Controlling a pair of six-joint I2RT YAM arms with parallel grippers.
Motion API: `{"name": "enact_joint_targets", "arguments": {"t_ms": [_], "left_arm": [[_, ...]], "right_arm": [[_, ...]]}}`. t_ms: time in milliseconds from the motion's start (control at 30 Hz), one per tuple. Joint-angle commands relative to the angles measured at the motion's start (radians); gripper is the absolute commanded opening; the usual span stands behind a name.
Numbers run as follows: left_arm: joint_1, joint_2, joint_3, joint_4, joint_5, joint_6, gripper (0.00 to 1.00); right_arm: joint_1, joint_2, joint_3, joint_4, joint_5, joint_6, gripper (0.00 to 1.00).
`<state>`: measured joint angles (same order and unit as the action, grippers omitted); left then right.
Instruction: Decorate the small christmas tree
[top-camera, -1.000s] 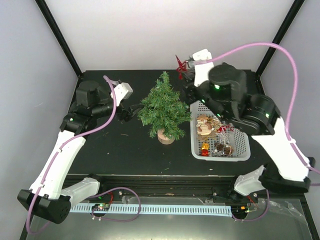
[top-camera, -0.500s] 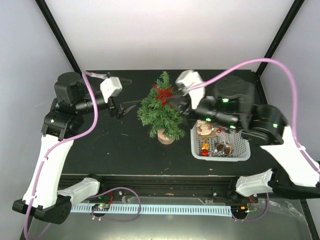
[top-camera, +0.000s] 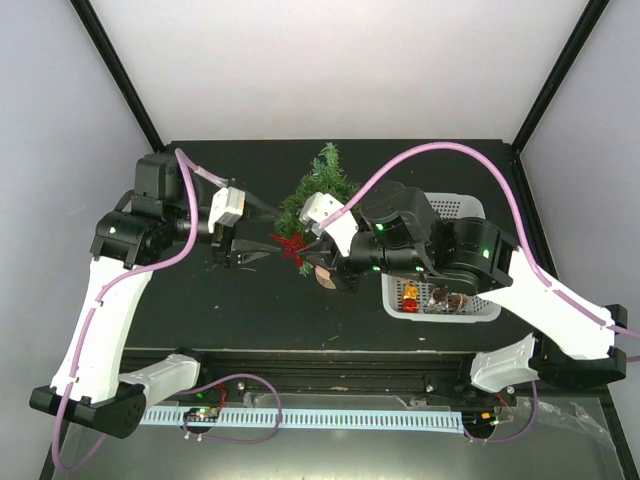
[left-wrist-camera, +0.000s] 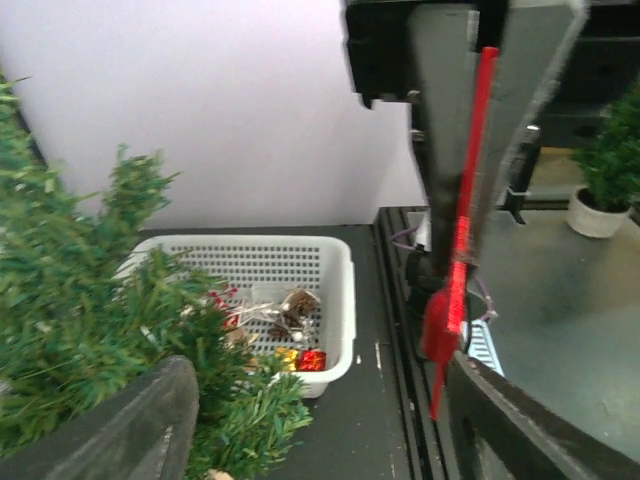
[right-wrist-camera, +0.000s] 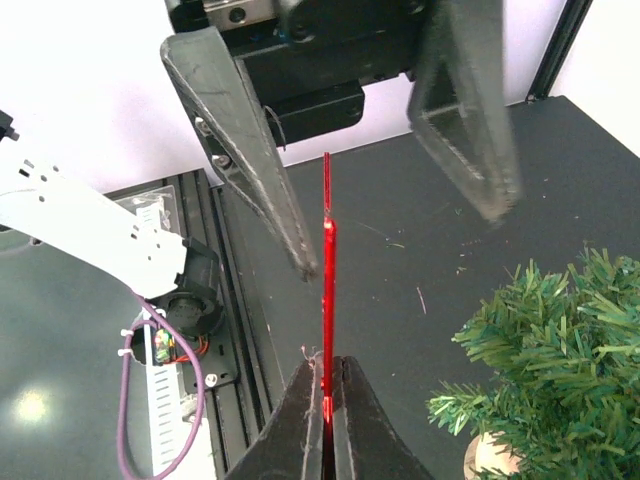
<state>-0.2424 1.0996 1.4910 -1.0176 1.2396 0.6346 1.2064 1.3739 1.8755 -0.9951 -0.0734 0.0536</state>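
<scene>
Red ornament (right-wrist-camera: 326, 250) pinched in my right tool (right-wrist-camera: 324, 378), presented inside the gap of my left tool (left-wrist-camera: 320, 365).
Right tool is clamped on the bottom edge of the thin flat ornament, which stands edge-on above the fingertips. Left tool faces it, fingers spread wide, one on either side of the ornament; I see no contact. The tree (top-camera: 322, 190) stands on the tabletop (top-camera: 200, 310) just right of my right tool's tip. The basket (left-wrist-camera: 250, 242) lies ahead of the left tool, past the tree.

No words, numbers or signs can be read on anything here.
</scene>
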Motion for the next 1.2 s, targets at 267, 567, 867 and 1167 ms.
{"name": "enact_joint_targets", "arguments": {"t_ms": [267,567,867,1167], "left_arm": [[-0.003,-0.006,0.043,-0.132,0.139,0.131,0.75],[-0.019,-0.003,0.043,-0.162,0.141,0.165,0.50],[-0.041,0.003,0.052,-0.188,0.142,0.185,0.33],[-0.067,0.021,0.070,-0.220,0.137,0.208,0.19]], "right_arm": [[0.005,-0.035,-0.053,0.016,-0.002,0.017,0.01],[0.004,-0.026,-0.049,0.022,0.000,0.016,0.01],[0.005,-0.015,-0.050,0.015,0.005,0.019,0.01],[0.005,-0.003,-0.040,0.004,0.004,0.018,0.01]]}}
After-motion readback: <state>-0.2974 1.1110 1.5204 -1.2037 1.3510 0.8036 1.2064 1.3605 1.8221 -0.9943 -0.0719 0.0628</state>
